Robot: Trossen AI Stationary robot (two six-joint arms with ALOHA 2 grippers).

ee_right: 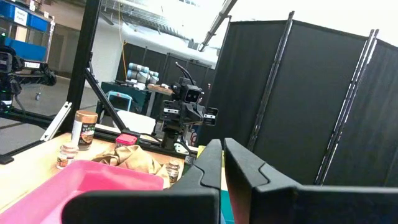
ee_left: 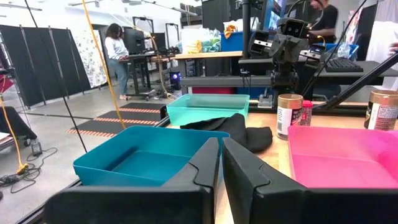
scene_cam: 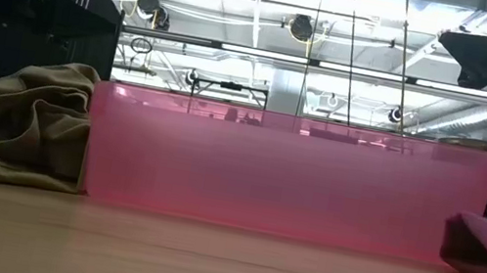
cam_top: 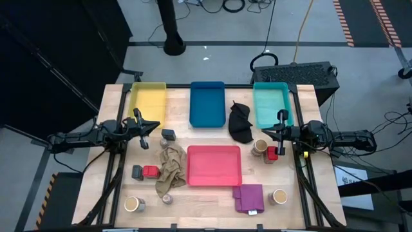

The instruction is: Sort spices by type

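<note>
Near left table edge, left gripper (cam_top: 143, 126) hovers, fingers nearly together, holding nothing. Dark grey tin (cam_top: 168, 135) sits just beside it toward table centre, long axis roughly along table width; left arm nearer. Another grey tin (cam_top: 137, 172) and red cube (cam_top: 150, 171) lie toward front-left corner. Right gripper (cam_top: 280, 126) waits near right edge, fingers almost closed, empty, just above tan jar (cam_top: 260, 147) and second red cube (cam_top: 273, 153).
</note>
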